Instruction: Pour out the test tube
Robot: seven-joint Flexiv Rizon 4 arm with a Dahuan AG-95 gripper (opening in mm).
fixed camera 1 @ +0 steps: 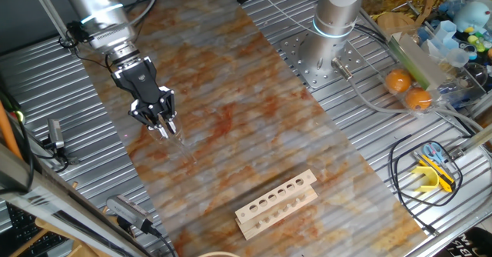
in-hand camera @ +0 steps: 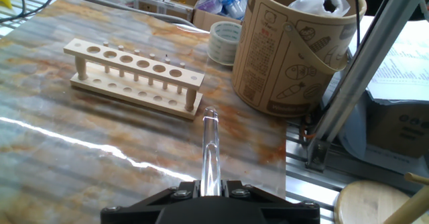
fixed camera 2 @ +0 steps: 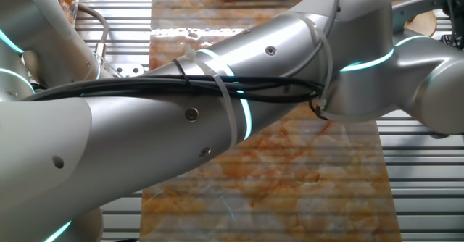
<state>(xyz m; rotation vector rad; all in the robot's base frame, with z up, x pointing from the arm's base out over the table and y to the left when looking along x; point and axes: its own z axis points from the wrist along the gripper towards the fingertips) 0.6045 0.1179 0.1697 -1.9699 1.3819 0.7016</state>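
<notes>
In the hand view the test tube [in-hand camera: 211,147], a slim clear glass tube, sticks forward out of my gripper [in-hand camera: 212,185], which is shut on its upper end. Its closed end points toward the wooden rack [in-hand camera: 134,76]. From one fixed view the gripper [fixed camera 1: 164,128] hangs low over the marbled mat [fixed camera 1: 254,134] on the left side, and the tube is only a faint glint past the fingertips. The other fixed view is filled by the arm [fixed camera 2: 217,119], which hides the gripper and the tube.
The rack [fixed camera 1: 277,204] lies on the near part of the mat. A large paper bucket [in-hand camera: 295,46] and a tape roll [in-hand camera: 224,41] stand beyond the rack in the hand view. A second arm's base [fixed camera 1: 336,22] stands at the back right, with oranges [fixed camera 1: 409,89] and clutter beside it.
</notes>
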